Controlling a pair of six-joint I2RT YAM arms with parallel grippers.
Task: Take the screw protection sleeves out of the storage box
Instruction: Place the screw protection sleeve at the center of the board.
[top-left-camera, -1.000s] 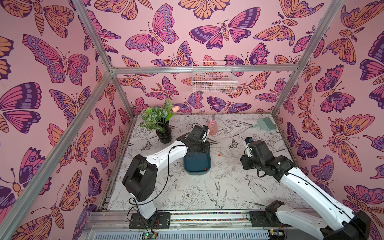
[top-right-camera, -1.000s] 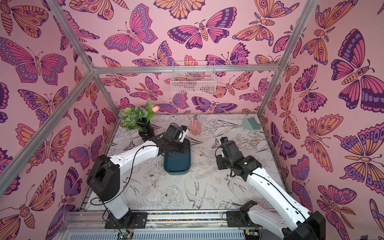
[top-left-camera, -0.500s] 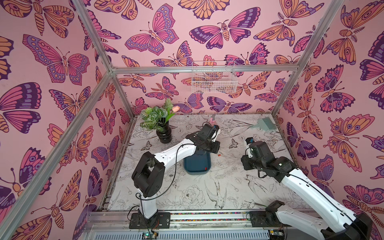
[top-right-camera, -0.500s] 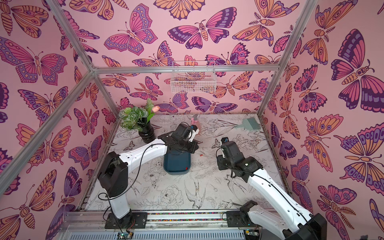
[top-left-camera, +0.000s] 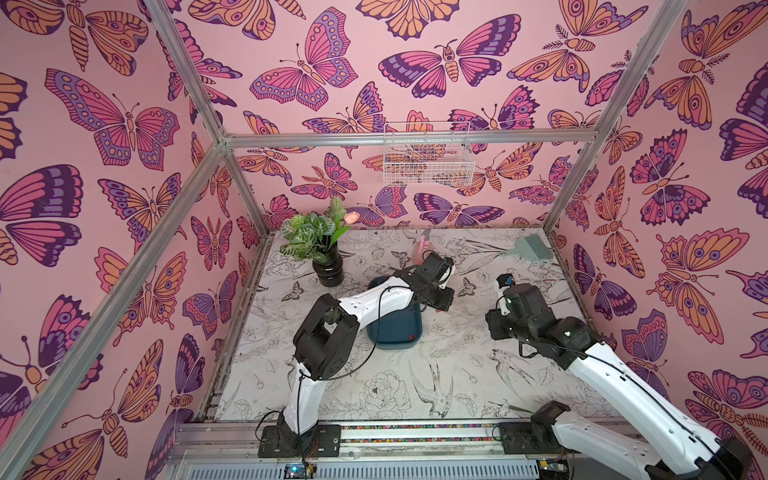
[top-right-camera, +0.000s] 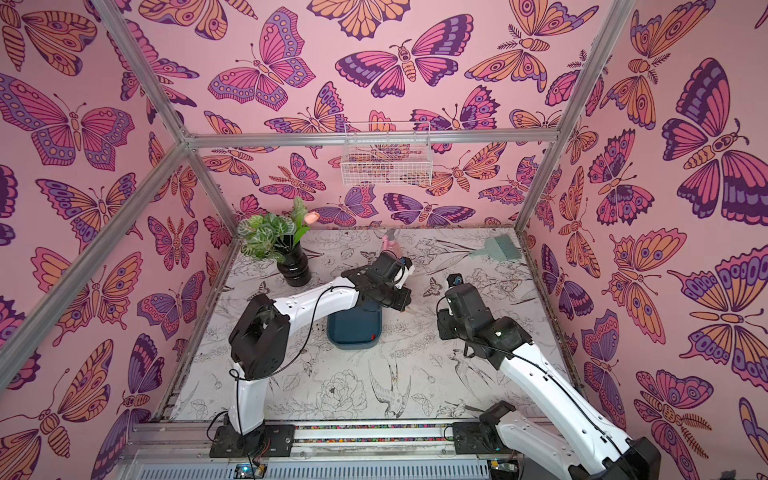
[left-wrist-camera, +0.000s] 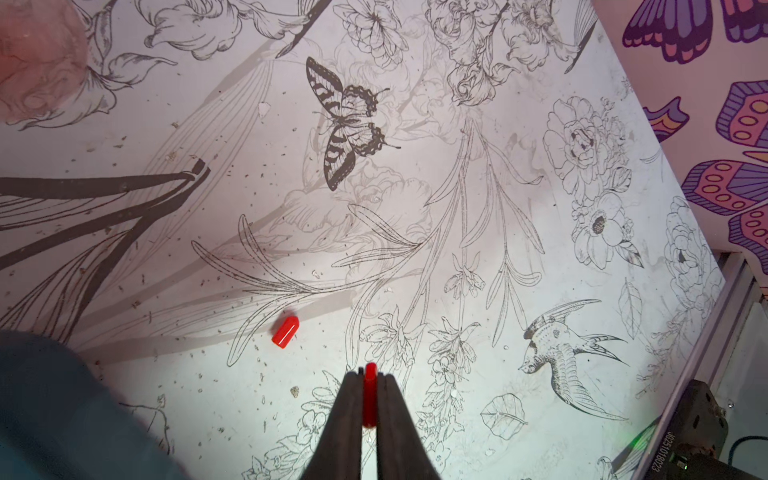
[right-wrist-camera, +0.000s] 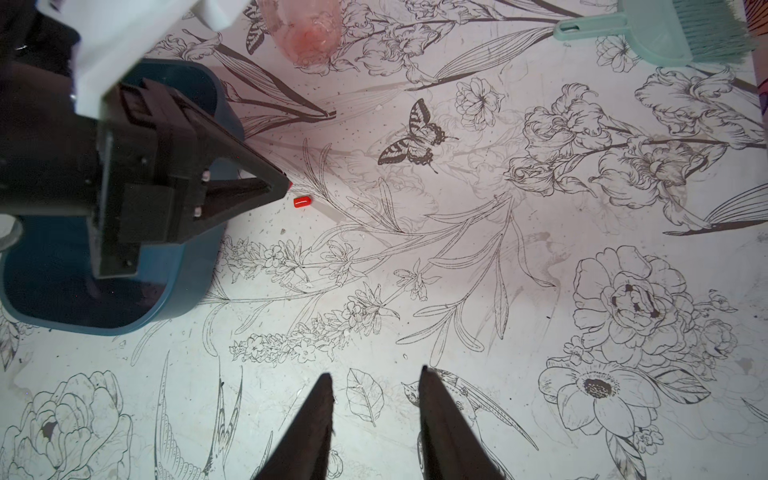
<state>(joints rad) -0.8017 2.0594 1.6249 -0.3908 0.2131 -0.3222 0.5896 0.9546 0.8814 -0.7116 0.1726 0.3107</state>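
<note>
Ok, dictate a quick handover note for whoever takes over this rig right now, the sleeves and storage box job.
Left pincer: shut on a red sleeve, held over the table just outside the storage box.
Right pincer: open, holding nothing, hovering over the table.
Done: a second sleeve lies on the table outside the box.
Left: set down the red sleeve; a third sleeve shows in the box's near corner. The left arm hides part of the box, so check for more.

Pink butterfly-print walls (top-left-camera: 332, 62), aluminium frame bars (top-left-camera: 407, 139), white wire basket (top-left-camera: 428, 166), black-and-white floral tabletop (top-left-camera: 457, 365).
</note>
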